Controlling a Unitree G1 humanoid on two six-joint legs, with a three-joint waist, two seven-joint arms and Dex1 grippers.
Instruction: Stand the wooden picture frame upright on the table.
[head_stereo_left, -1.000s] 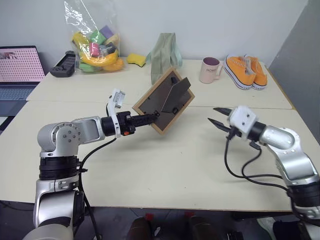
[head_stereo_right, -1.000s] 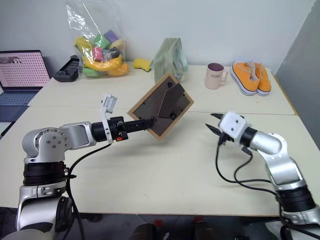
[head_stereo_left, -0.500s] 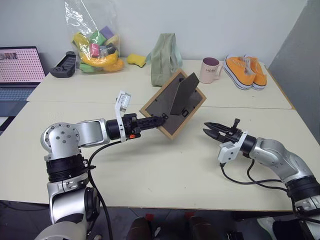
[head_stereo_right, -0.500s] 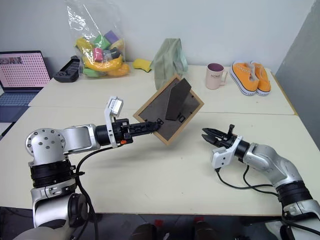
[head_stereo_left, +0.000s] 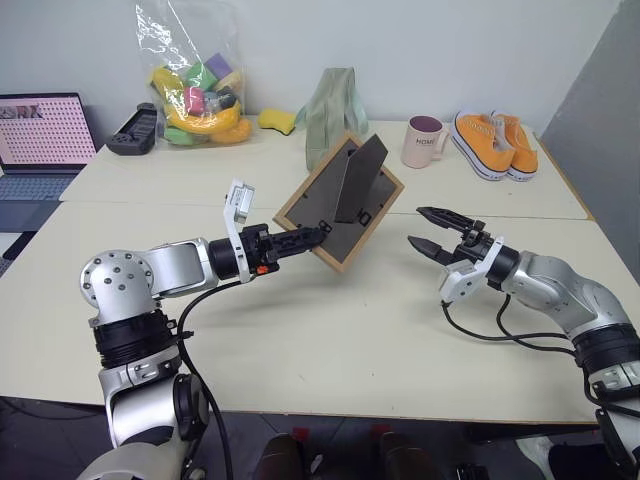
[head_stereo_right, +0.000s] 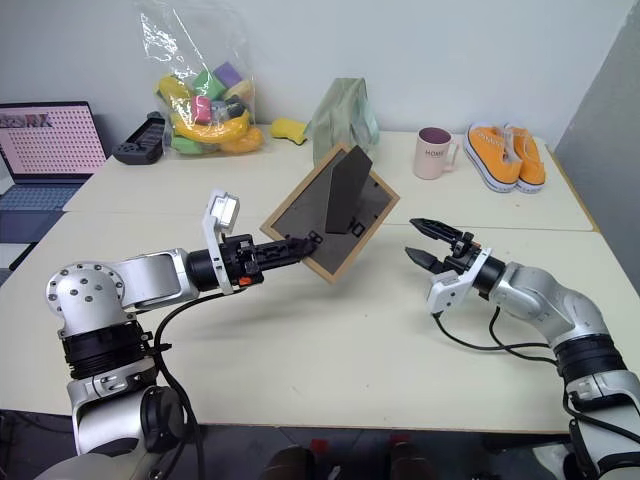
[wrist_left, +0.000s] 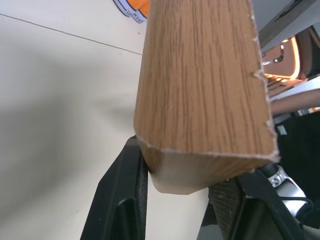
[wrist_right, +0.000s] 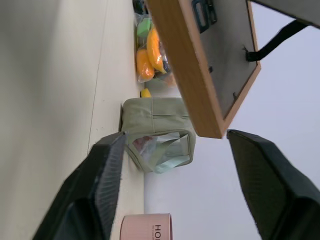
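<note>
The wooden picture frame hangs tilted above the table with its dark grey back and folded-out stand toward me. My left gripper is shut on the frame's lower left edge. In the left wrist view the light-wood edge sits between the two black fingers. My right gripper stands open just right of the frame, apart from it, pointing at its right-hand corner. The right wrist view shows that wooden corner ahead of the spread fingers.
Along the back of the table stand a clear bag of toys, a green cloth bag, a pink mug and orange shoes. A laptop and a black controller lie at the far left.
My right gripper has rolled over and its fingers have spread wide. The left gripper has rolled the frame a little.
</note>
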